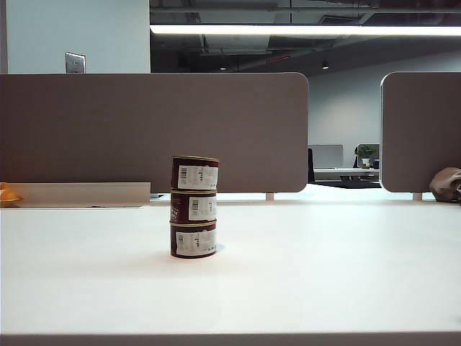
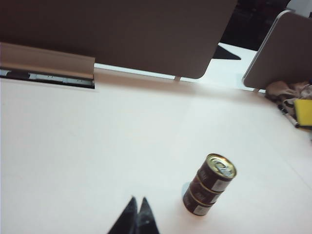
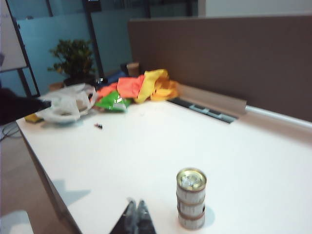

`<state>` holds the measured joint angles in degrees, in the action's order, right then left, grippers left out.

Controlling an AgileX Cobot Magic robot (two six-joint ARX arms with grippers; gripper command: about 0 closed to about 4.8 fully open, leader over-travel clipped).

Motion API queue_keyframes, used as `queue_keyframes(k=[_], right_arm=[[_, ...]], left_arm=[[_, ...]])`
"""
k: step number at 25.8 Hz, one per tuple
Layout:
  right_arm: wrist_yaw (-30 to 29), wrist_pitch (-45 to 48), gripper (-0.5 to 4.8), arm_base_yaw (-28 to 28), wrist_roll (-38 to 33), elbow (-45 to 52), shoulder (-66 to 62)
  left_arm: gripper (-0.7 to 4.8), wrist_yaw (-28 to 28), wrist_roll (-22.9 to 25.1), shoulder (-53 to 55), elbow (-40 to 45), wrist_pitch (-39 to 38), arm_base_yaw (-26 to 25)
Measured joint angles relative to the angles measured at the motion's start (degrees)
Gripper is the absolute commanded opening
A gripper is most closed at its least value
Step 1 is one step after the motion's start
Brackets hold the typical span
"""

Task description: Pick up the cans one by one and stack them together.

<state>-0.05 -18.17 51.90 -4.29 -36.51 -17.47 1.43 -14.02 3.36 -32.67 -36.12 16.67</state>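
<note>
Three dark maroon cans (image 1: 194, 207) with white barcode labels stand stacked in one slightly leaning column on the white table (image 1: 324, 267), left of its middle. The same cans (image 2: 209, 184) show a gold pull-tab lid on top in the left wrist view, and the cans (image 3: 191, 198) look washed out in the right wrist view. My left gripper (image 2: 138, 200) is shut and empty, raised above the table well clear of the stack. My right gripper (image 3: 136, 202) is also shut and empty, high and apart from the stack. Neither arm shows in the exterior view.
Brown partition panels (image 1: 151, 130) run along the table's far edge, with a cable tray (image 2: 46, 73) below. Coloured bags and cloths (image 3: 131, 87) lie piled at one end. A brown bag (image 1: 446, 184) and a yellow item (image 2: 303, 112) lie at the other.
</note>
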Motion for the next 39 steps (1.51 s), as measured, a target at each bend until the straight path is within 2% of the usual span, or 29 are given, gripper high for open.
queue_keyframes(k=[6,13,31,35,39], right_arm=[[0.0,6.5,-0.06,0.0,-0.2,9.6,0.1],[0.0,8.2,0.00,0.0,-0.2,17.4,-0.1],[-0.3,6.8,0.00,-0.3,-0.1,17.7,-0.1],[0.6,6.8,0.00,-3.2,-0.1,17.7,0.6],[0.1,6.9,0.00,-11.4,-0.1,17.7,2.4]], left_arm=[[-0.06,0.3,0.1,0.0,8.0,6.6,0.0],[-0.05,0.0,0.1,0.0,11.5,7.7,0.0],[-0.05,-0.1,0.1,0.0,11.5,8.3,0.0],[-0.05,-0.2,0.1,0.0,11.5,8.3,0.0],[-0.05,-0.2,0.2,0.0,11.5,8.2,0.0]])
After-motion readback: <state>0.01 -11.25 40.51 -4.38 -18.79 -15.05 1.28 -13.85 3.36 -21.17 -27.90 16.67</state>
